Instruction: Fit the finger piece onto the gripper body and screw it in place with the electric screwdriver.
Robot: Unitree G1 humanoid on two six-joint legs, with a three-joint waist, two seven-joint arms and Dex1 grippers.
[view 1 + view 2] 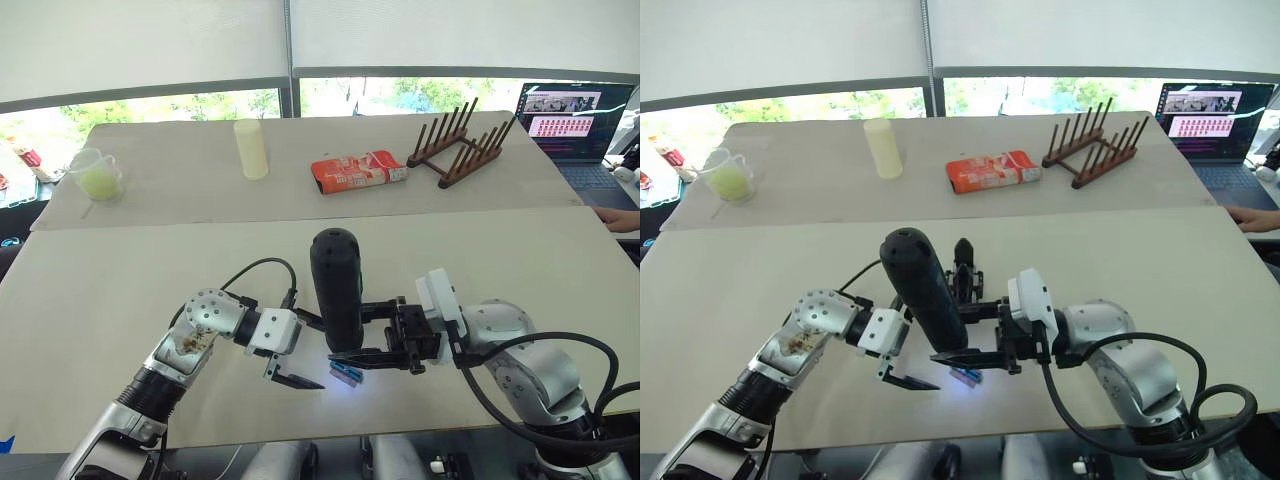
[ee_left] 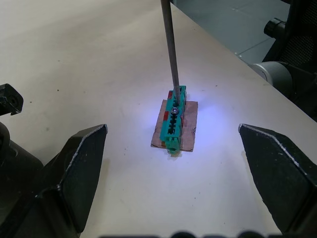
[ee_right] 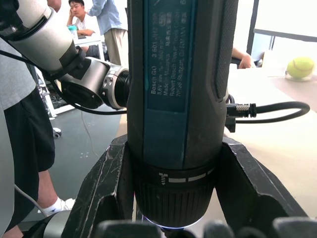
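At the near edge of the worktop (image 1: pixel 120 290), the left hand (image 1: pixel 285 374) hangs empty, fingers spread. The right hand (image 1: pixel 368 330) grips the electric screwdriver (image 1: pixel 336 288) upright, its bit resting on a small green block (image 2: pixel 174 119) under the tip light. Just behind stands the gripper body (image 1: pixel 964 268); fitting and screwing look undone.

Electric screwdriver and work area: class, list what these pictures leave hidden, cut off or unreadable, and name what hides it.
- Electric screwdriver: its bit tip and light are hidden in the right wrist view by its own body and the right end effector.
- Gripper body: mostly hidden behind the screwdriver in the left eye view.
- Green block: whether the bit is seated in its screw is too small to tell in the eye views.
- Laptop: cut off by the edge.
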